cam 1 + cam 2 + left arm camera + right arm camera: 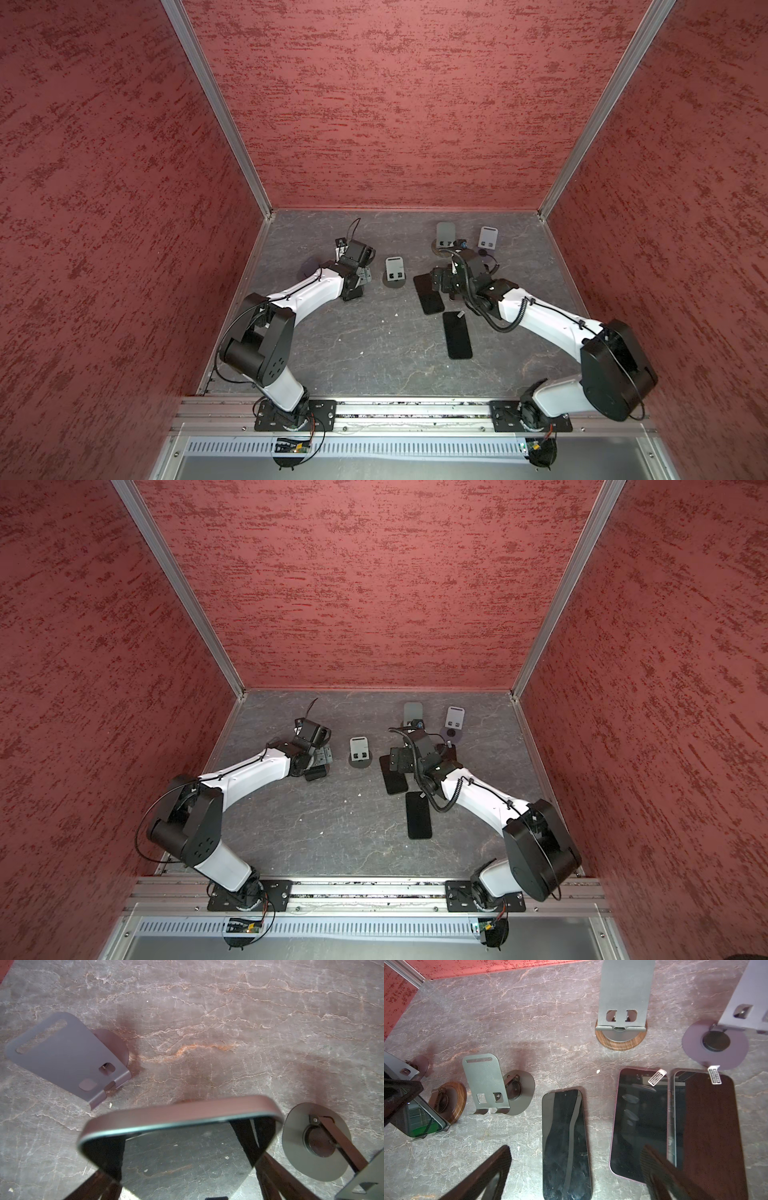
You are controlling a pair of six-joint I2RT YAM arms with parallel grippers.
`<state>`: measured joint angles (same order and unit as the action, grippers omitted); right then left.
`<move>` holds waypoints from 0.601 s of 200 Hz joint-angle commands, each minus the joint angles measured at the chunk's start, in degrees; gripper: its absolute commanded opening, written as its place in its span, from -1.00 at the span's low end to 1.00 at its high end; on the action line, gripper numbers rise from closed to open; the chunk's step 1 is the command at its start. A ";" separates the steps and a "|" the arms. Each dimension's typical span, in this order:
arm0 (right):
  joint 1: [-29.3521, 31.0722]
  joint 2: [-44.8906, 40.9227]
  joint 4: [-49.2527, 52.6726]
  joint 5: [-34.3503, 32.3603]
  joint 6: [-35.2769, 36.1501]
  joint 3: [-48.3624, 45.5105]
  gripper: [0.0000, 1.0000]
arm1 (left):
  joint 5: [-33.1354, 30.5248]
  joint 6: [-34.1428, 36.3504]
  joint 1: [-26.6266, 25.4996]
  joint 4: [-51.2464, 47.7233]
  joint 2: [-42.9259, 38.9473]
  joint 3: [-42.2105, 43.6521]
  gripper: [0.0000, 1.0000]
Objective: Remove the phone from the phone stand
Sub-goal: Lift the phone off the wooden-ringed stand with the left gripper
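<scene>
the dark glossy phone (180, 1113), leaning on its wood-based stand (454, 1093), points up between the spread fingers of the left end effector (182, 1153) (the nearer arm). whether they pinch it i cannot tell.

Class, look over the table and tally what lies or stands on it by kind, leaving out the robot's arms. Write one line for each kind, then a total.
Phones: 4
Phone stands: 5
Total: 9
</scene>
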<state>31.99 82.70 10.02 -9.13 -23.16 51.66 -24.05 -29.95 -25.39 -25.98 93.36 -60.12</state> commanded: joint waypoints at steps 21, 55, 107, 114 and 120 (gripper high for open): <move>-0.61 1.39 -1.59 1.04 -0.53 -0.68 0.98 | -1.28 0.53 -0.28 1.08 1.47 -1.41 0.77; -0.69 2.40 -1.45 1.15 -0.81 -0.77 0.98 | -1.35 0.62 -0.28 1.12 1.77 -1.05 0.70; -0.70 3.00 -1.42 1.54 -1.23 -0.89 0.98 | -1.35 1.08 -0.28 0.82 1.47 -0.79 0.50; -0.74 2.99 -1.42 1.54 -1.36 -0.91 0.98 | -1.48 1.04 -0.28 0.74 1.47 -0.76 0.49; -0.70 3.00 -1.41 1.64 -1.39 -0.91 0.98 | -1.45 1.04 -0.28 0.70 1.41 -0.79 0.45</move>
<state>31.73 85.21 9.63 -8.47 -23.64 51.16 -24.47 -29.65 -25.43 -25.56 94.61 -60.14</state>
